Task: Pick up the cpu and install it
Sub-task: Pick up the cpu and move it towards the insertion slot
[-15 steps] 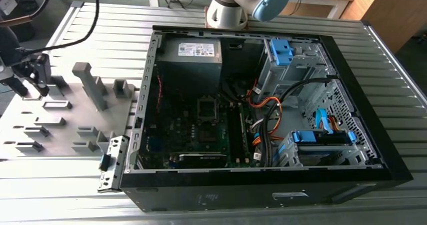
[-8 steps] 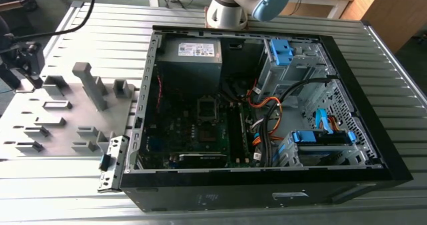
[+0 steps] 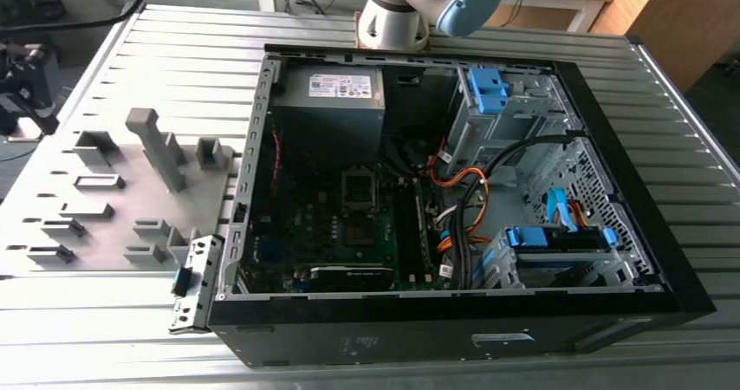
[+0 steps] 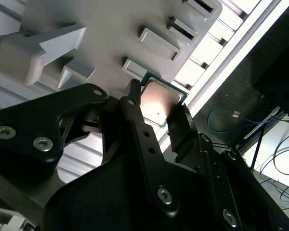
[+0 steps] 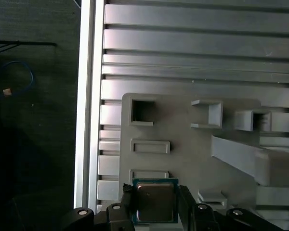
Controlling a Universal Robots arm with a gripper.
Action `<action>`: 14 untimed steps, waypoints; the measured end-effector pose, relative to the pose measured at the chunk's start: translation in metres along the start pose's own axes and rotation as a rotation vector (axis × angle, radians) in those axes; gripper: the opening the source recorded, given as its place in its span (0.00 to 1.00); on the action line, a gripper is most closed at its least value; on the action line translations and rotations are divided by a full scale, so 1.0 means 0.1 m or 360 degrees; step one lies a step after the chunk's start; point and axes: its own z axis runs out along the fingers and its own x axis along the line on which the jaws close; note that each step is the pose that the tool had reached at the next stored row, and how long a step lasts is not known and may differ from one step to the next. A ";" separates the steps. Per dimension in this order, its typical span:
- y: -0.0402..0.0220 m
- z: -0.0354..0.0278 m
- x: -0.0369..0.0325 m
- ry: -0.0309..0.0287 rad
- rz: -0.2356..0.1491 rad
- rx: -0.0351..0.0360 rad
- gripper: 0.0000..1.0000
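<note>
The claw (image 4: 156,105) is clamped on the cpu (image 4: 160,102), one black finger (image 4: 135,103) pressed against each side of the chip. In the first wrist view the cpu (image 5: 154,202) sits silver side up, just above the grey block tray (image 5: 183,120) near the edge of the ribbed metal table (image 5: 183,43). In the exterior view the claw (image 3: 29,104) is over at the exterior view's left, well apart from the open computer case (image 3: 463,308).
</note>
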 end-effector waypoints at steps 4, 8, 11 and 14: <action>0.000 -0.151 -0.003 -0.00002 0.0000 0.0000 0.47; 0.000 -0.283 -0.006 -0.00002 0.0000 0.0000 0.47; 0.000 -0.359 -0.007 -0.00001 0.0000 0.0000 0.47; 0.000 -0.415 -0.008 0.00000 0.0000 0.0000 0.47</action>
